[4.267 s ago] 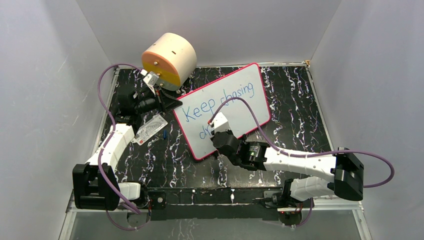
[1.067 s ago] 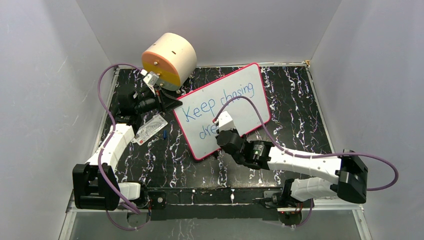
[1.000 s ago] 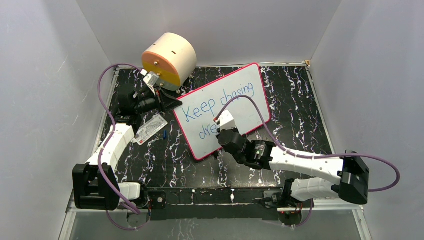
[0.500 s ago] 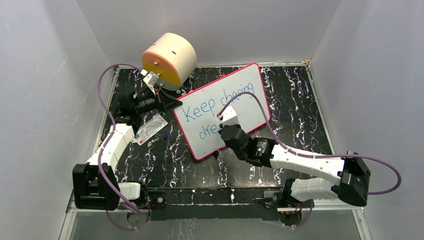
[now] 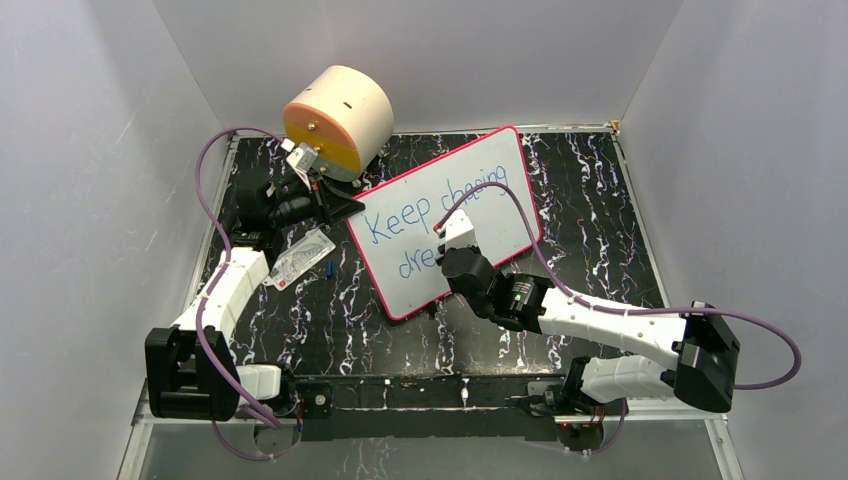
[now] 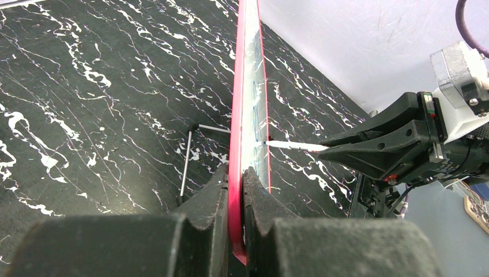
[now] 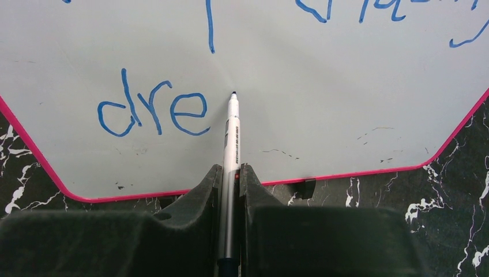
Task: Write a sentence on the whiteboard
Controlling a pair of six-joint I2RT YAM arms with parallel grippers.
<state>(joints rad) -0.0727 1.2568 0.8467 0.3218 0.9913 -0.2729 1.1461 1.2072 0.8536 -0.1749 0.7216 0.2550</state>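
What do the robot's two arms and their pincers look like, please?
The left arm and right arm have white link shells with bulky black joints. A purple cable loops along each to the wrist. The left pincer and right pincer each have two matt black wedge-shaped fingers; a small white box sits on the right wrist.

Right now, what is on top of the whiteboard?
A blue sentence on the whiteboard: "Keep chasing", then "dre" below. The marker in the right gripper points beside the "e". From above, the right arm and purple cable cover some letters.
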